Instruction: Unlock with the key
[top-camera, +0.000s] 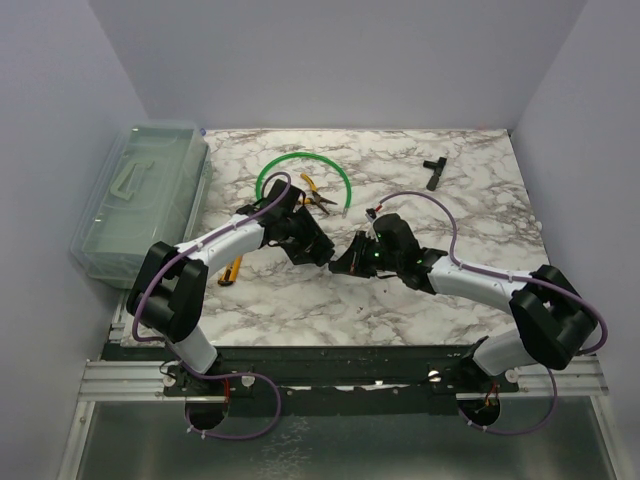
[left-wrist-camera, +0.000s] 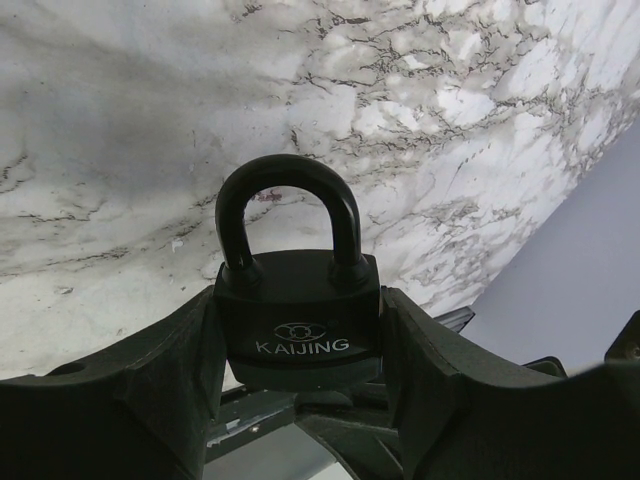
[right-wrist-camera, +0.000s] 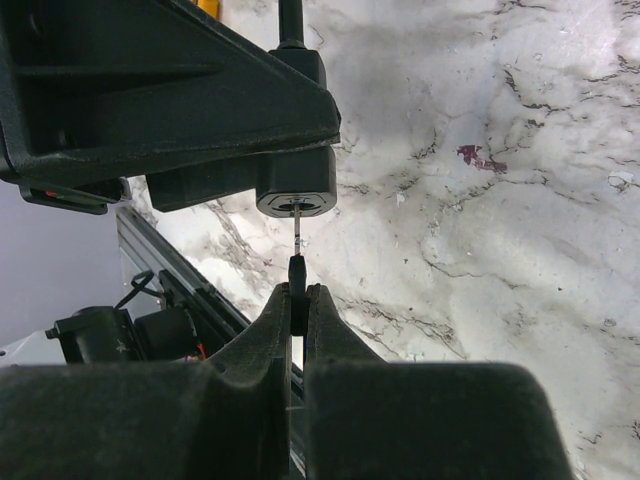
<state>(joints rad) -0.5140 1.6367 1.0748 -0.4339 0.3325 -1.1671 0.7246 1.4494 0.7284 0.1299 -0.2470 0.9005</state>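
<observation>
Room: pale lilac walls (top-camera: 330, 60) close the table in at the back and on both sides.
Surface: white marble-patterned table (top-camera: 450, 200) with grey veins; a metal rail (top-camera: 340, 382) runs along its near edge, where the arm bases are bolted.
Box: clear lidded plastic box (top-camera: 140, 200) at the table's left edge.
Green hoop: a thin green loop (top-camera: 300, 160) lies toward the back, around the left arm's wrist area.
Pliers: yellow-handled pliers (top-camera: 318, 195) lie inside the hoop, apart from both grippers.
Black piece: a small T-shaped black part (top-camera: 433, 170) lies at the back right, well apart from everything else.
Left gripper (left-wrist-camera: 300, 370): jaws partly spread and clamped on the two sides of the padlock body, holding it off the table.
Padlock (left-wrist-camera: 298, 310): black, marked KAIJING; both legs of its shackle sit in the body, and its keyhole end faces the right gripper.
Right gripper (right-wrist-camera: 297, 300): fingers pressed together, pinching the dark head of the key.
Key (right-wrist-camera: 298, 225): thin silvery blade pointing straight at the padlock, its tip at the keyway; how deep it has entered cannot be told.
</observation>
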